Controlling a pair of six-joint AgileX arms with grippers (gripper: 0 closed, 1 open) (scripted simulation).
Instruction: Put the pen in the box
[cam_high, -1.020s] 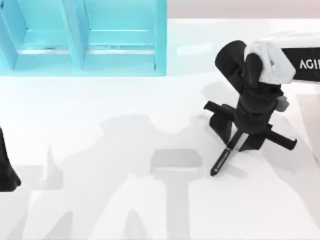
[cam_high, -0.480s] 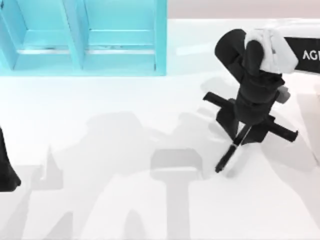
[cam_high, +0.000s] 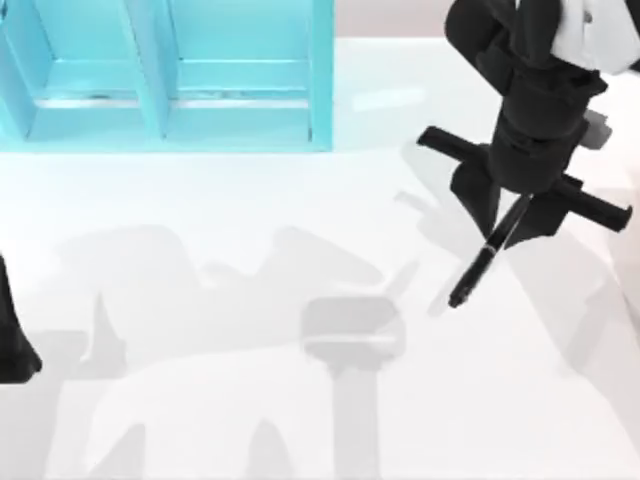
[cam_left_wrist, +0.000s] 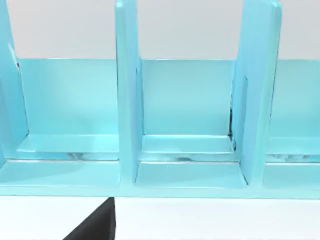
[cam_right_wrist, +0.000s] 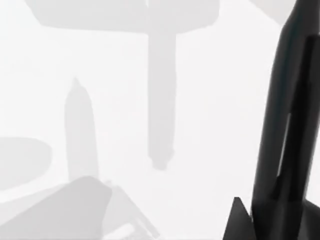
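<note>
While gripped, pen (cam_high: 487, 260) now higher.

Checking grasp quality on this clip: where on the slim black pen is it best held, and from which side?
By its upper barrel, from above, as the right claw has it: the slim black pen hangs tip-down over the white table, leaving its tapered end free to enter the turquoise box. Left arm parked at the table's left edge.
</note>
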